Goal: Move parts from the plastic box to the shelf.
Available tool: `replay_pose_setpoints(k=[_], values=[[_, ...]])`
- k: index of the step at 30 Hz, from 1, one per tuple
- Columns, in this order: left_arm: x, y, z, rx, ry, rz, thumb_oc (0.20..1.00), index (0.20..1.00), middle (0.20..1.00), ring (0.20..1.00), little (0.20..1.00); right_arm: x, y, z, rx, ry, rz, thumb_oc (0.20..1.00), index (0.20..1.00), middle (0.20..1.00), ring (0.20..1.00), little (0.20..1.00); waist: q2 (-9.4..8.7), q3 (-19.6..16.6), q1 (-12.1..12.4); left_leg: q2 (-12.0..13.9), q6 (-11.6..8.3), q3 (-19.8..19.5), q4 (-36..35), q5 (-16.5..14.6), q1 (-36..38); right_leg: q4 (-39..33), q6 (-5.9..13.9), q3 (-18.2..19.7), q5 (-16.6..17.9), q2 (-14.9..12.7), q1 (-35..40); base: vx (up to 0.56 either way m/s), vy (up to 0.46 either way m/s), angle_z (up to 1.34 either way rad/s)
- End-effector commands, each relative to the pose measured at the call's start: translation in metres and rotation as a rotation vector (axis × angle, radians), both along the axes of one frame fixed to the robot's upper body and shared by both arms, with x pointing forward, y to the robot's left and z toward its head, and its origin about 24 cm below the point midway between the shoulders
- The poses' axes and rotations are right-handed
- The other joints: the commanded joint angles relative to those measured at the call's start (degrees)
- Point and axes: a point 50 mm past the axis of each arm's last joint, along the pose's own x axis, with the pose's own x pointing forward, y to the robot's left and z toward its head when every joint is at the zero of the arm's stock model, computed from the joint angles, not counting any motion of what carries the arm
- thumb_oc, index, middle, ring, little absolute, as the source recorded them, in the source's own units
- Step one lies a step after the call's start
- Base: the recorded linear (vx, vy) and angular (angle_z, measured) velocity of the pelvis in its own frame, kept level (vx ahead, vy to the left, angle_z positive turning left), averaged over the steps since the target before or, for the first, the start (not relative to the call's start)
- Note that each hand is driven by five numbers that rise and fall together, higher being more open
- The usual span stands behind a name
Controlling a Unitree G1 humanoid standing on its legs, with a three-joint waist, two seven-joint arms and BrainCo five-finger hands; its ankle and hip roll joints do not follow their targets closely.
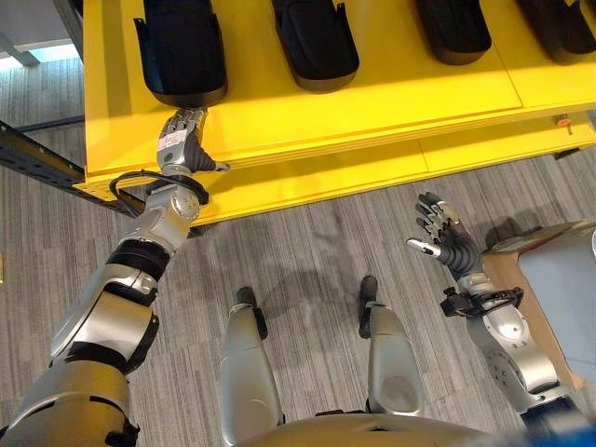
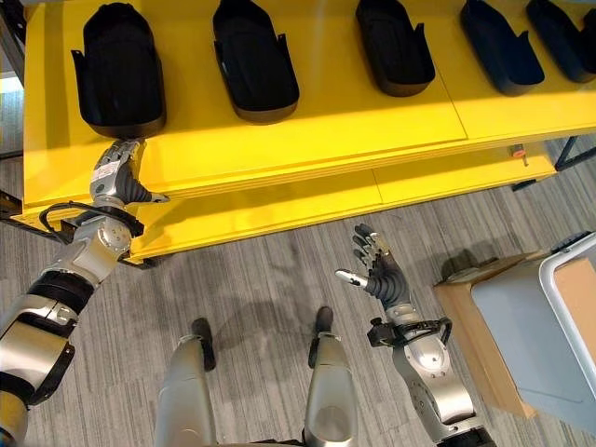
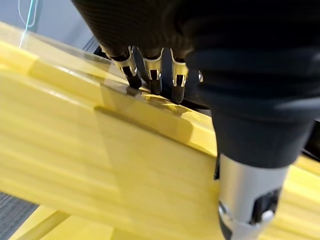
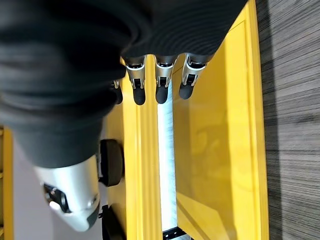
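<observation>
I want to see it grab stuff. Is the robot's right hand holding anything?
No, empty. The right hand hangs open above the floor, fingers spread.

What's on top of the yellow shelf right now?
A row of black parts sits on the yellow shelf, the leftmost one just beyond the left hand at the front edge. Whatever lies under the shelf's top board is covered.

My shelf (image 1: 372, 102) is smooth, glossy yellow; the parts (image 1: 315, 42) look matt black plastic; the floor (image 1: 307, 242) is grey, wood-grained.
</observation>
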Motion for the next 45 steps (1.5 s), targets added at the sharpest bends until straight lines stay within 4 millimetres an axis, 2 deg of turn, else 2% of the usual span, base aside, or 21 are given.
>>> replay_pose_setpoints(k=[1,5,8,11,13,14,18,23,24,28,32,33,36,38,39,43,45], values=[[0.012,-0.018,0.012,-0.129,-0.004,-0.070,1.000,1.000,1.000,1.000,1.000,0.001,-0.006,0.025,0.019,-0.118,0.008,1.000,1.000,1.000,1.000,1.000,0.68,-0.31,-1.93,1.54,-1.15,0.09,-3.24,4.02,0.44,5.89,-1.74,0.24,-4.91,-1.56,4.57,-0.07,0.002,0.09],[0.003,-0.027,-0.012,-0.180,0.026,-0.108,1.000,1.000,1.000,1.000,1.000,0.001,-0.006,0.025,0.026,-0.122,-0.006,1.000,1.000,1.000,1.000,1.000,0.59,0.04,-1.42,1.46,-1.06,-0.01,-3.10,4.02,0.35,5.89,-1.81,0.12,-5.01,-1.53,4.67,0.00,-0.006,0.03],[-0.012,-0.040,-0.037,-0.264,0.054,-0.162,1.000,1.000,1.000,1.000,1.000,0.002,-0.007,0.027,0.031,-0.133,-0.021,1.000,1.000,1.000,1.000,1.000,0.66,0.30,-0.79,1.40,-0.96,-0.11,-3.12,3.85,0.58,6.09,-1.91,0.00,-5.25,-1.64,4.88,0.01,-0.003,0.00],[-0.020,-0.046,-0.046,-0.303,0.057,-0.185,1.000,1.000,1.000,1.000,1.000,0.003,-0.007,0.027,0.033,-0.136,-0.032,1.000,1.000,1.000,1.000,1.000,0.69,0.44,-0.54,1.32,-0.93,-0.19,-3.12,3.80,0.63,6.08,-1.98,-0.05,-5.33,-1.67,5.14,0.00,-0.005,0.01],[-0.034,-0.051,-0.059,-0.350,0.076,-0.222,1.000,1.000,1.000,1.000,1.000,0.004,-0.008,0.028,0.029,-0.140,-0.043,1.000,1.000,1.000,1.000,1.000,0.84,0.58,0.02,1.25,-0.82,-0.33,-3.17,3.72,0.85,6.29,-2.06,-0.27,-5.53,-1.71,5.50,0.01,-0.012,0.05],[-0.034,-0.051,-0.059,-0.350,0.076,-0.222,1.000,1.000,1.000,1.000,1.000,0.004,-0.008,0.028,0.029,-0.140,-0.043,1.000,1.000,1.000,1.000,1.000,0.84,0.57,0.01,1.25,-0.82,-0.33,-3.17,3.72,0.85,6.29,-2.06,-0.28,-5.53,-1.71,5.50,0.00,0.000,0.00],[-0.060,-0.051,-0.068,-0.421,0.071,-0.286,1.000,1.000,1.000,1.000,1.000,0.005,-0.010,0.030,0.022,-0.155,-0.061,1.000,1.000,1.000,1.000,1.000,1.17,0.71,0.99,1.12,-0.76,-0.76,-3.31,3.62,1.60,6.21,-2.05,-0.46,-5.71,-1.78,6.58,0.00,0.000,0.00],[-0.086,-0.049,-0.074,-0.589,0.066,-0.361,1.000,1.000,1.000,1.000,1.000,0.005,-0.010,0.030,0.022,-0.162,-0.065,1.000,1.000,1.000,1.000,1.000,1.59,0.26,1.76,0.93,-0.72,-0.80,-4.32,3.77,3.27,5.38,-1.96,-1.05,-5.71,-1.83,8.63,0.01,-0.006,0.00],[-0.097,-0.049,-0.081,-0.651,0.114,-0.397,1.000,1.000,1.000,1.000,1.000,0.004,-0.010,0.030,0.019,-0.166,-0.062,1.000,1.000,1.000,1.000,1.000,1.89,-0.05,2.08,0.94,-0.75,-0.91,-4.99,3.92,4.28,4.65,-1.83,-1.13,-5.58,-1.81,9.66,0.03,-0.021,0.01],[-0.106,-0.046,-0.085,-0.741,0.113,-0.396,1.000,1.000,1.000,1.000,1.000,0.003,-0.009,0.028,0.021,-0.161,-0.058,1.000,1.000,1.000,1.000,1.000,2.05,-0.50,2.38,0.94,-0.78,-0.96,-5.80,4.17,5.69,3.68,-1.69,-1.42,-5.35,-1.84,11.21,0.04,-0.021,-0.01],[-0.122,-0.044,-0.095,-0.994,0.102,-0.398,1.000,1.000,1.000,1.000,1.000,0.002,-0.009,0.018,0.013,-0.129,-0.085,1.000,1.000,1.000,1.000,1.000,2.36,-1.55,2.93,0.74,-0.81,-1.12,-8.53,5.06,9.16,0.93,-1.42,-2.19,-4.55,-1.39,14.73,0.06,-0.050,0.05],[-0.127,-0.045,-0.101,-1.145,0.090,-0.397,1.000,1.000,1.000,1.000,1.000,0.003,-0.008,0.012,0.024,-0.105,-0.100,1.000,1.000,1.000,1.000,1.000,2.46,-2.32,3.20,0.76,-0.88,-1.03,-10.57,5.90,10.93,-0.80,-1.30,-2.71,-4.11,-1.10,16.27,0.09,-0.094,0.11],[-0.137,-0.048,-0.115,-1.387,0.074,-0.373,1.000,1.000,1.000,1.000,1.000,0.003,-0.008,-0.001,0.031,-0.049,-0.126,1.000,1.000,1.000,1.000,1.000,2.64,-5.02,3.64,0.66,-0.86,-0.82,-16.84,8.53,15.10,-6.19,-0.83,-3.68,-2.32,-0.22,19.78,0.07,-0.083,0.11],[-0.140,-0.048,-0.116,-1.396,0.077,-0.382,1.000,1.000,1.000,1.000,1.000,0.002,-0.008,-0.003,0.026,-0.038,-0.132,1.000,1.000,1.000,1.000,1.000,2.65,-5.83,3.62,0.70,-0.89,-0.65,-18.47,9.21,16.17,-7.42,-0.75,-3.83,-1.86,-0.02,20.51,0.06,-0.044,0.12],[-0.145,-0.049,-0.120,-1.388,0.108,-0.376,1.000,1.000,1.000,1.000,1.000,0.000,-0.008,-0.011,0.046,-0.001,-0.133,1.000,1.000,1.000,1.000,1.000,2.75,-7.69,3.76,0.97,-1.02,-0.34,-22.20,10.62,18.44,-10.14,-0.41,-4.10,-1.11,0.48,22.08,0.07,-0.040,0.03],[-0.156,-0.048,-0.123,-1.359,0.145,-0.379,1.000,1.000,1.000,1.000,1.000,-0.004,-0.011,-0.018,0.023,0.035,-0.131,1.000,1.000,1.000,1.000,1.000,2.97,-10.24,3.80,0.75,-1.69,0.94,-28.74,13.16,22.65,-14.82,0.21,-4.70,0.36,1.03,25.23,0.07,-0.031,-0.06],[-0.167,-0.050,-0.143,-1.461,0.218,-0.321,1.000,1.000,1.000,1.000,1.000,-0.008,-0.014,-0.026,0.005,0.081,-0.133,1.000,1.000,1.000,1.000,1.000,3.44,-14.43,3.57,0.49,-2.24,2.65,-34.71,15.07,26.30,-20.47,0.92,-5.25,2.43,1.50,28.27,0.09,-0.027,-0.13]])
